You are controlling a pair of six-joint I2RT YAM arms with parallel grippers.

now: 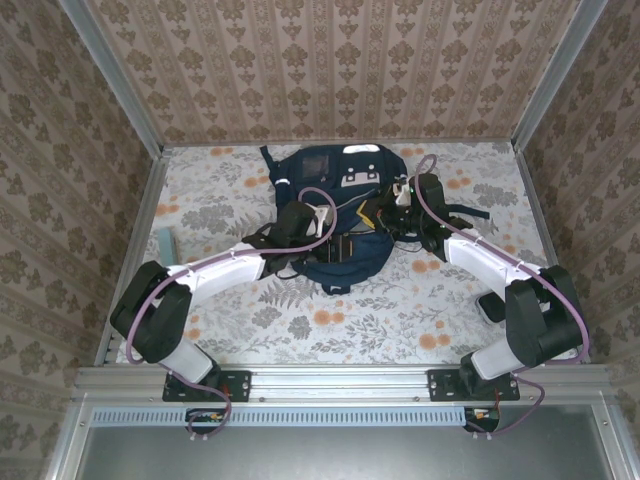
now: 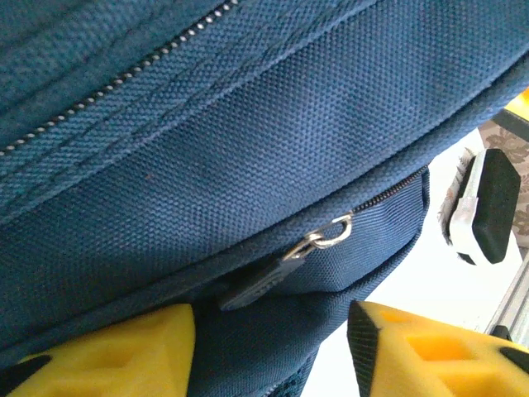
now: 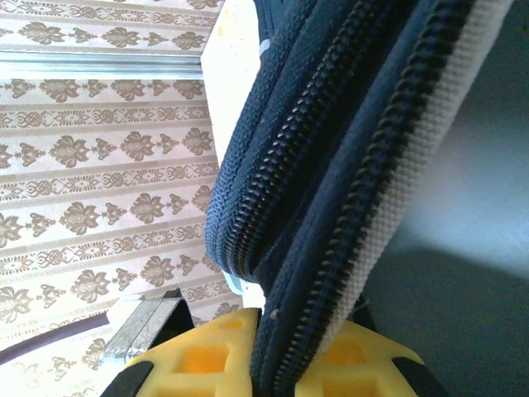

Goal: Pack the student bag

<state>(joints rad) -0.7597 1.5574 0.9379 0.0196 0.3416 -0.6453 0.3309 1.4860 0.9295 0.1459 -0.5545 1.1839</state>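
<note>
The student bag (image 1: 335, 190), a large navy backpack with white patches, lies at the back middle of the table. My left gripper (image 1: 322, 240) is at its near edge. In the left wrist view the yellow fingers (image 2: 107, 347) stand open around a bulge of the bag's fabric (image 2: 248, 165); the left one touches it and the right one stands apart. A zipper pull (image 2: 264, 281) hangs just above them. My right gripper (image 1: 405, 198) is at the bag's right side. In its wrist view it (image 3: 285, 335) is shut on the bag's zippered edge (image 3: 331, 182), lifting it.
A pale blue flat object (image 1: 165, 242) lies at the table's left edge, and a dark object (image 1: 492, 307) sits beside the right arm. Patterned walls close in three sides. A black-and-white part (image 2: 483, 207) shows past the bag's corner.
</note>
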